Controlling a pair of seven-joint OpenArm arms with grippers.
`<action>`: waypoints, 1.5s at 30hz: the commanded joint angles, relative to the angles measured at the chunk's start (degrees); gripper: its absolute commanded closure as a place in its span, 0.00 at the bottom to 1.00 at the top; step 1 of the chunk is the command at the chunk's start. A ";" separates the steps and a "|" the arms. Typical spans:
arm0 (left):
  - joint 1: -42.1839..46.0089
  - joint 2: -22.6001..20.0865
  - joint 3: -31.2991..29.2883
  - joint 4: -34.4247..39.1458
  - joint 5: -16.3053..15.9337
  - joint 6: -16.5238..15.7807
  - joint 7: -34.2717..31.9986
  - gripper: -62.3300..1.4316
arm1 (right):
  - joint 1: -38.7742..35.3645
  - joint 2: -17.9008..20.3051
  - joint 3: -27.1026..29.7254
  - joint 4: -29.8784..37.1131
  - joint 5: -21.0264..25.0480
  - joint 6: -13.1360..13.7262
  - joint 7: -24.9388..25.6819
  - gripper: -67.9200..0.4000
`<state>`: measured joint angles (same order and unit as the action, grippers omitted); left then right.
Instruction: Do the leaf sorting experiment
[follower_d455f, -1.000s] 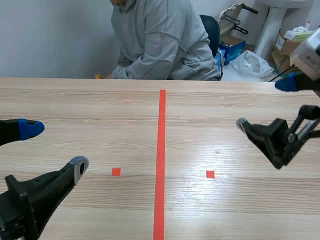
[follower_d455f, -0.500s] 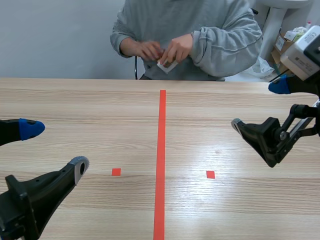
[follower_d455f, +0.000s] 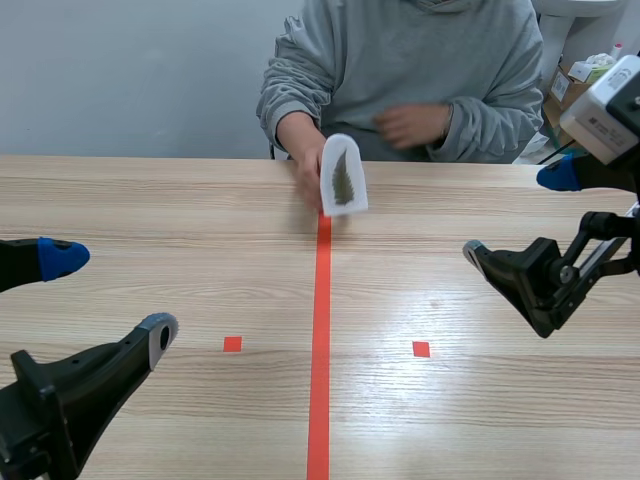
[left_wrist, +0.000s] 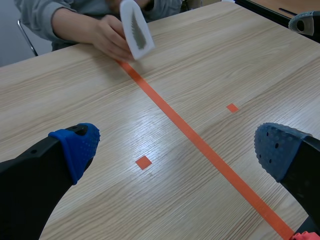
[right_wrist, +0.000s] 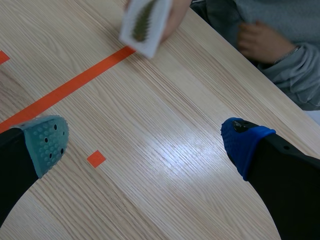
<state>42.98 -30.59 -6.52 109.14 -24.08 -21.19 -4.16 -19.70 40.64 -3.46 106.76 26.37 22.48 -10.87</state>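
Observation:
A white card with a dark green leaf (follower_d455f: 341, 175) on it is held upright by the person's hand (follower_d455f: 306, 172) above the far end of the red centre line. The same leaf card (left_wrist: 136, 29) lies far ahead of my left gripper (left_wrist: 175, 147), and the leaf card (right_wrist: 144, 22) is ahead of my right gripper (right_wrist: 145, 140) too. My left gripper (follower_d455f: 105, 295) stands open above the near left of the table. My right gripper (follower_d455f: 520, 215) hangs open at the right, above the table. Neither holds anything.
A person in a grey sweatshirt (follower_d455f: 420, 60) sits across the table, the other hand (follower_d455f: 412, 125) held near the chest. Boxes (follower_d455f: 585, 85) and a plastic bag stand behind at the right. The wooden table (follower_d455f: 200, 230) bears only tape marks.
The person has shifted to the right and brought the leaf card down over the table's far end at the red line. My right gripper moved slightly left earlier; the left has not moved.

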 joint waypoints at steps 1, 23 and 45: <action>-0.02 0.39 -0.39 1.20 -0.35 -0.13 -0.74 0.00 | 0.26 0.61 0.66 0.52 1.27 -0.22 -0.02 0.07; -0.02 0.39 -0.39 1.20 -0.35 -0.13 -0.74 0.00 | -0.48 0.61 0.66 0.55 1.25 -0.22 0.02 0.07; -0.02 0.39 -0.39 1.20 -0.35 -0.13 -0.72 0.00 | -0.48 0.17 0.66 0.52 0.37 -0.44 -0.31 0.07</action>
<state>42.98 -30.59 -6.52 109.14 -24.08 -21.19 -4.16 -20.67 40.62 -3.46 106.76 26.96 22.48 -11.70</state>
